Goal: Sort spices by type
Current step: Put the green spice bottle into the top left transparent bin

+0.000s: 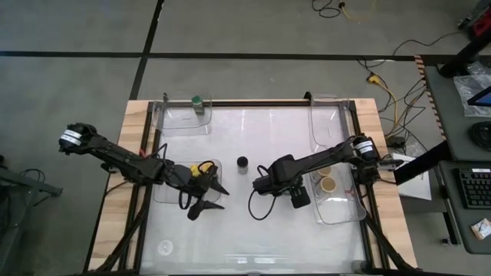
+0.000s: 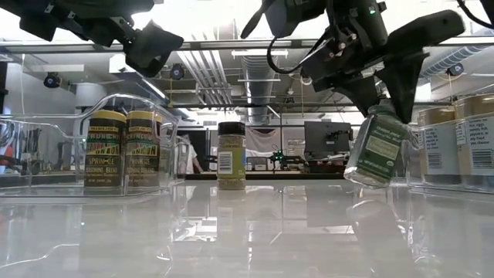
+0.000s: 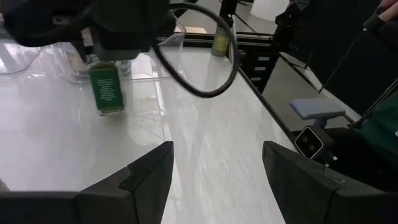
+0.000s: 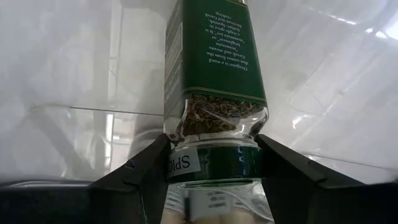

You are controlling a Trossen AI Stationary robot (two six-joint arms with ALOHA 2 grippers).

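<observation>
Held jar [image 4: 214,81]: closest thing on my right wrist feed, green label, green lid, dried flakes showing through clear glass at the neck.
Right gripper [image 2: 384,91]: I see both fingers clamped on that jar's lid end, partly closed around it; on the low feed the jar [image 2: 378,148] hangs tilted, clear of the table [image 1: 253,222], just beside the right tray.
Loose jar [image 2: 231,155]: standing upright mid-table on its own, black lid, tan contents, white label strip.
Left tray [image 2: 166,147]: I count two jars [image 2: 123,147] upright side by side, yellow lids, dark labels with yellow lettering.
Right tray [image 1: 341,207]: tan-lidded jars [image 1: 329,184] inside; on the low feed two stand at the far right edge with white labels.
Back tray [image 1: 184,119]: one green-lidded jar [image 1: 197,101] sits in it, toward the right end.
Left gripper [image 1: 211,198]: I've got it hovering by the left tray, fingers spread well apart, nothing between them; its wrist feed looks across bare table at the right arm's jar.
</observation>
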